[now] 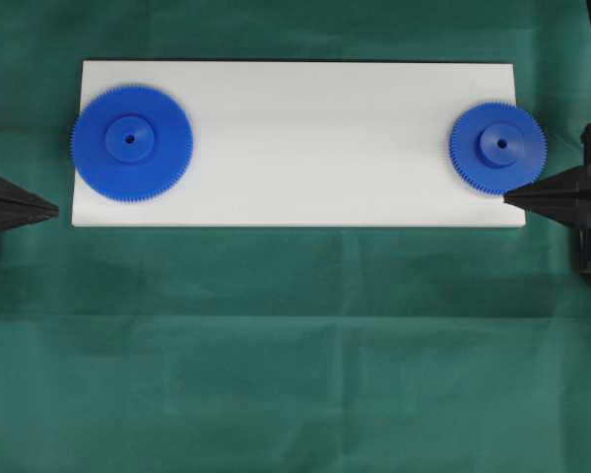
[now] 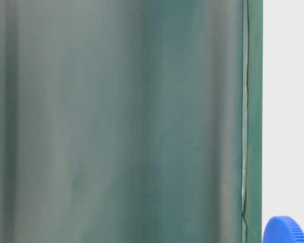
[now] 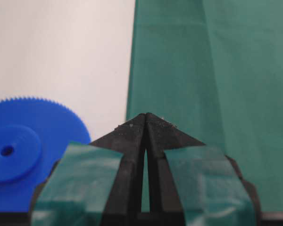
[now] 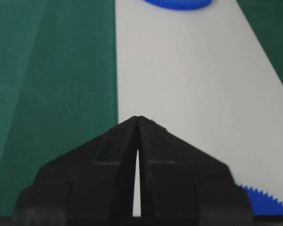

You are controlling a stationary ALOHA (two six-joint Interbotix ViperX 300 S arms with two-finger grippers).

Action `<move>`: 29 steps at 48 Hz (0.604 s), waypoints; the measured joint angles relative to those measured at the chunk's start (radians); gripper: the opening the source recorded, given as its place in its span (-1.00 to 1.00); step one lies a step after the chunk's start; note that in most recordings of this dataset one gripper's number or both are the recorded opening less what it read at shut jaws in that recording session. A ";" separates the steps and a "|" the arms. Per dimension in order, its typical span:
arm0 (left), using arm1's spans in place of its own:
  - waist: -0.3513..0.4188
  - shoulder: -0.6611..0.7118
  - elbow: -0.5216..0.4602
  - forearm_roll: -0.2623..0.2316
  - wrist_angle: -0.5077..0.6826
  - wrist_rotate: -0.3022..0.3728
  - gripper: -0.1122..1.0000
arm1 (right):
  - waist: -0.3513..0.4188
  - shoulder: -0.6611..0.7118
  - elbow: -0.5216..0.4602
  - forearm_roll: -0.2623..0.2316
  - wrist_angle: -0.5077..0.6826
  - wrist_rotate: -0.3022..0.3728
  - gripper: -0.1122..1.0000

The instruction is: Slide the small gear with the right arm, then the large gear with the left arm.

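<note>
- Small gear: lies flat at the right end of the white board, hub up, its toothed rim reaching the board's right edge. This placement leaves the whole bare middle of the board open as a sliding lane.
- Large gear: lies flat at the opposite, left end of the same board, its rim slightly overhanging the left edge. The two gears are well apart, so each can be pushed inward without meeting the other early.
- Right hand: all black, clenched to a single point with nothing between its fingers. In the overhead view the tip sits just beside the near rim of the small gear; contact cannot be confirmed. A closed, pointed hand suits pushing rather than grasping. In the right wrist view the tip is over the board's near edge, with gear teeth at the lower right.
- Left hand: teal-taped, likewise clenched and empty, its tip over the green cloth just off the board's left end. It stands apart from the large gear, which appears beside it in the left wrist view, presumably waiting its turn.
- Task state, as judged: neither gear appears slid yet; the small gear's push by the right hand is the step in hand.
- Table: the green cloth covers it, and the smooth board on top probably gives a low-friction surface.
</note>
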 measured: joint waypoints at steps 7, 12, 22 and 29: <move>0.000 -0.017 0.014 -0.002 0.006 -0.058 -0.80 | 0.000 -0.014 0.011 0.000 0.005 0.058 0.10; 0.000 -0.026 0.015 -0.002 0.009 -0.063 -0.80 | 0.000 -0.015 0.012 0.002 0.017 0.074 0.10; 0.002 -0.055 0.035 -0.002 0.009 -0.064 -0.80 | 0.000 -0.017 0.026 0.002 0.046 0.078 0.10; 0.000 -0.084 0.066 -0.002 0.003 -0.072 -0.80 | 0.000 -0.020 0.028 0.002 0.046 0.078 0.10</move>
